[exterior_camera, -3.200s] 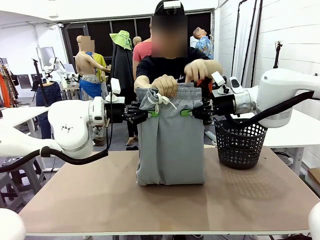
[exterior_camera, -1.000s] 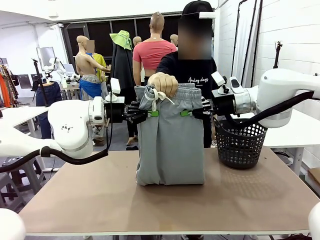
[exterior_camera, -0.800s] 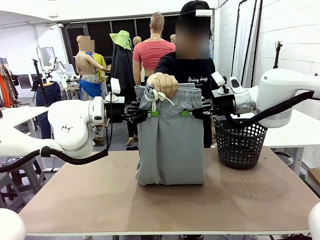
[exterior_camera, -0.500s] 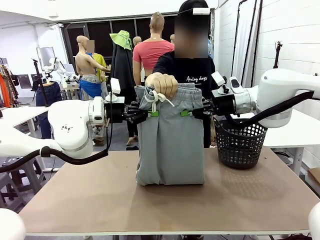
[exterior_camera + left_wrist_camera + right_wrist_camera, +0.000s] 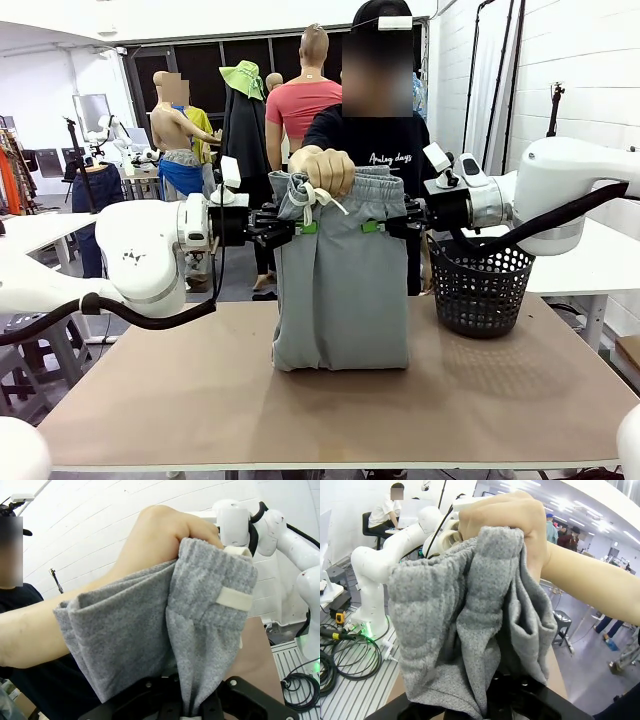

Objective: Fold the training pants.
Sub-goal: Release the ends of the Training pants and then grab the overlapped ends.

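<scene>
so the training pants (image 5: 340,290) hang upright over the middle of the counter (image 5: 180,400), bottom edge resting on it. The left tool (image 5: 306,228) and right tool (image 5: 371,226) each pinch the fabric just under the waistband, one per side, and the person's hand (image 5: 322,170) grips the top left corner. There's a black basket (image 5: 480,288) just to the right

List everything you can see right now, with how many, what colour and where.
training pants: one, light grey, hanging above the table's middle, lower end resting on it.
drawstring: one, off-white, dangling at the waistband.
mesh basket: one, black, on the table's right side.
table: one, brown top.
person's hand: one, gripping the waistband's top.
left gripper: one, black with green pads, shut on the pants' left edge.
right gripper: one, black with green pads, shut on the pants' right edge.
</scene>
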Controlling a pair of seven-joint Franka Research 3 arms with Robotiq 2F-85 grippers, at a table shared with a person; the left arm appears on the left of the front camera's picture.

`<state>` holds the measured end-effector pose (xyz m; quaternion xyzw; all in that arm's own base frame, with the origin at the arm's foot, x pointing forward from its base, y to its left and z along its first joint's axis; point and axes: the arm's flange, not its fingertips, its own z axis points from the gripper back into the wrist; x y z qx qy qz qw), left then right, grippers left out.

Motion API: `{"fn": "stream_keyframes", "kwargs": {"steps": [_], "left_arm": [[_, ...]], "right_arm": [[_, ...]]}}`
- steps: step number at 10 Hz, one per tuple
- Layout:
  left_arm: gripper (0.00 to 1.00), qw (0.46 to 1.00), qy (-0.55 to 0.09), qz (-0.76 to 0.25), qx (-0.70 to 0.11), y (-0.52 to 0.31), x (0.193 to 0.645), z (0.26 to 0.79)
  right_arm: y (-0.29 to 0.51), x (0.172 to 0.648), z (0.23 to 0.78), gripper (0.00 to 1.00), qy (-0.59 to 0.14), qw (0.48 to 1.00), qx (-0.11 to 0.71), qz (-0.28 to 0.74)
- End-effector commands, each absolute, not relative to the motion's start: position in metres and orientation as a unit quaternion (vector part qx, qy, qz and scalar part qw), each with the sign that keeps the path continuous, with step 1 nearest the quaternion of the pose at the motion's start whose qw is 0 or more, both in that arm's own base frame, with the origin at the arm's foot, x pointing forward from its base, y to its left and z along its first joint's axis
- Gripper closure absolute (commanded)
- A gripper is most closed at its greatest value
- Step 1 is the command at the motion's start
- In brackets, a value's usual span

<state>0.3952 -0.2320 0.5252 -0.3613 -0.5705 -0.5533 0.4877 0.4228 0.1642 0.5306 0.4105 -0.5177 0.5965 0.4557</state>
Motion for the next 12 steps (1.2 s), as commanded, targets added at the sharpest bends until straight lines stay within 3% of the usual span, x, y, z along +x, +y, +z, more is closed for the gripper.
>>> {"fn": "stream_keyframes", "kwargs": {"steps": [1, 4, 5, 12], "left_arm": [[0.59, 0.497, -0.575, -0.545, -0.355, -0.229, 0.395, 0.525], [0.0, 0.504, -0.575, -0.543, -0.345, -0.227, 0.394, 0.527], [0.0, 0.506, -0.576, -0.542, -0.345, -0.225, 0.395, 0.527], [0.0, 0.516, -0.589, -0.521, -0.339, -0.21, 0.386, 0.526]], "right_arm": [[0.164, 0.423, 0.531, 0.68, -0.512, 0.474, 0.406, 0.59], [0.162, 0.425, 0.533, 0.09, -0.51, 0.482, 0.404, 0.587], [0.162, 0.425, 0.533, 0.0, -0.508, 0.484, 0.403, 0.587], [0.154, 0.421, 0.538, 0.0, -0.512, 0.497, 0.401, 0.574]]}}
